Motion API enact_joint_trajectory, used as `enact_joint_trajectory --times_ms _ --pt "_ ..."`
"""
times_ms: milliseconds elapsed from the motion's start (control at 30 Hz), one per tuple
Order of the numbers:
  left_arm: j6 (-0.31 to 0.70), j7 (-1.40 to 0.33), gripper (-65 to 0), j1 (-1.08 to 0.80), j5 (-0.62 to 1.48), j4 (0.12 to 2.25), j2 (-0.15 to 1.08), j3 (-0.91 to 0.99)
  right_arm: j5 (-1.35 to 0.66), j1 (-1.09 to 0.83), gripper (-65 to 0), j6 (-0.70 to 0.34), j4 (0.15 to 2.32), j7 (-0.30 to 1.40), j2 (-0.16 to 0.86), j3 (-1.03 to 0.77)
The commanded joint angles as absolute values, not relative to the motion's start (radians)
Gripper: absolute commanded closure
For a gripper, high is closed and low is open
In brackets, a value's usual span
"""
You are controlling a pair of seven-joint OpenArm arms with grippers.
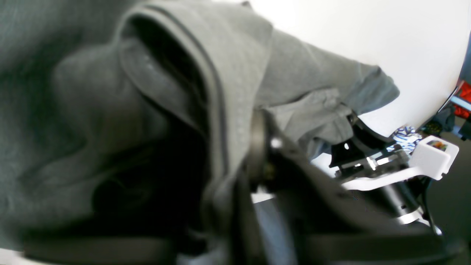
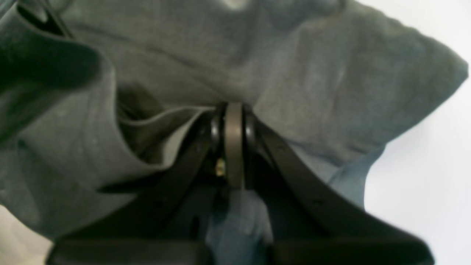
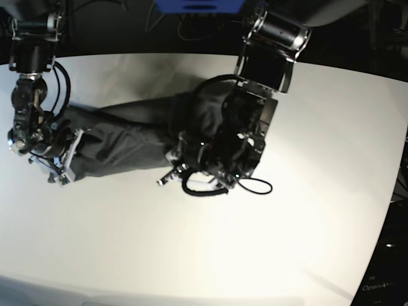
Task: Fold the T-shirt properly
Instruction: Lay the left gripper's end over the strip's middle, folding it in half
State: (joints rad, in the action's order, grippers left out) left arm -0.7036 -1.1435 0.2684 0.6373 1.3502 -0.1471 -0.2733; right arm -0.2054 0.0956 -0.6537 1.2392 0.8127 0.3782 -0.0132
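T-shirt (image 3: 127, 150) lies bunched in a long dark strip across the white table (image 3: 306, 191), stretched between the two pincers.

Right pincer (image 2: 234, 147) sits at one end of the strip, closed tight on a fold of the T-shirt (image 2: 184, 73); in its wrist view the cloth is pinched flat between the two black pads (image 2: 217, 129), with more fabric piled above and to both sides of the tips and a sleeve-like flap hanging off to the right. In the base view this right pincer (image 3: 60, 153) is on the left, low at the table.

Left pincer (image 3: 191, 159) is at the other end of the strip, partly draped by the T-shirt. In its wrist view the grey cloth (image 1: 110, 110) fills everything left of and above the left pincer (image 1: 257, 154), a hemmed edge running down beside one finger. View is blurred; cannot tell if its jaws are open or holding the cloth.

The other arm's wrist hardware (image 1: 386, 165) shows beyond the cloth, to the right.

No containers in view.
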Motion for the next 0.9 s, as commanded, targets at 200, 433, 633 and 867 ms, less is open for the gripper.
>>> enact_joint_trajectory --times_ms 200,433,633,867 --pt "-0.698 -1.141 -40.5 0.295 0.693 1.379 -0.157 -0.278 -0.061 0.054 -1.2 -0.698 1.210 0.889 0.318 0.004" --pt "-0.698 -1.026 -39.4 0.286 0.915 1.446 -0.087 -0.277 -0.059 0.054 -1.2 -0.698 1.207 0.883 0.318 0.004" --pt "-0.698 -1.026 -10.7 0.257 1.032 1.457 0.001 -0.282 -0.058 0.054 -1.0 -0.698 1.207 0.877 0.320 0.004" --pt "-0.698 -1.035 -3.6 0.232 1.063 1.449 0.056 -0.303 -0.058 0.061 -1.0 -0.698 1.207 0.877 0.320 0.004"
